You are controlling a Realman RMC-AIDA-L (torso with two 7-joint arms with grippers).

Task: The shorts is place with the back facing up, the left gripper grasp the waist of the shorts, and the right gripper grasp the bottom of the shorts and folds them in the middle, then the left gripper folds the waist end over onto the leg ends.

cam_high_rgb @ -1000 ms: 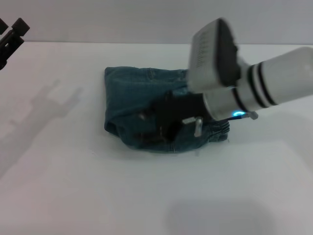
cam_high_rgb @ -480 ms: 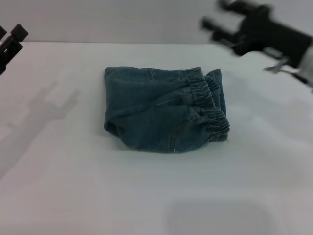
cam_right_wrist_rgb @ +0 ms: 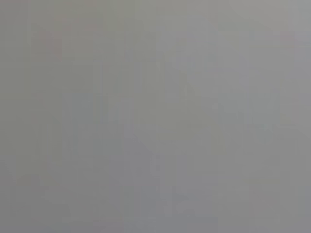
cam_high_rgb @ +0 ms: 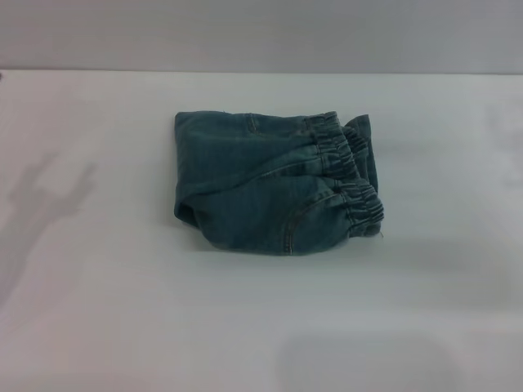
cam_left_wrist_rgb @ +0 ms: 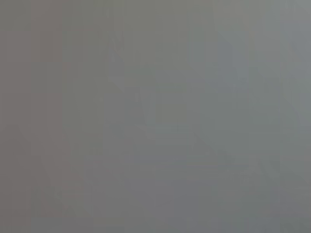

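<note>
While the shorts (cam_high_rgb: 274,184) lie alone on the white table (cam_high_rgb: 106,310), no arm shows in the head view. They sit near the middle of the table, a bit toward the far side. They are folded into a small, thick bundle of blue-green denim. The puckered stretchy waist (cam_high_rgb: 347,175) is on the right side of the bundle and lies on top, bunched in two wavy bands, one behind the other. The smooth folded edge is on the left side. A curved line of stitching runs down the front part of the bundle. The near edge is rounded and lumpy, not flat.

A soft grey shadow (cam_high_rgb: 41,204) falls on the table at the far left, well apart from the shorts.

Neither the left gripper nor the right gripper can be seen in the head view. Both wrist views show only a plain grey blur, so I cannot tell if the fingers are apart or together. Nothing is touching the shorts, and no gripper has hold of them.
</note>
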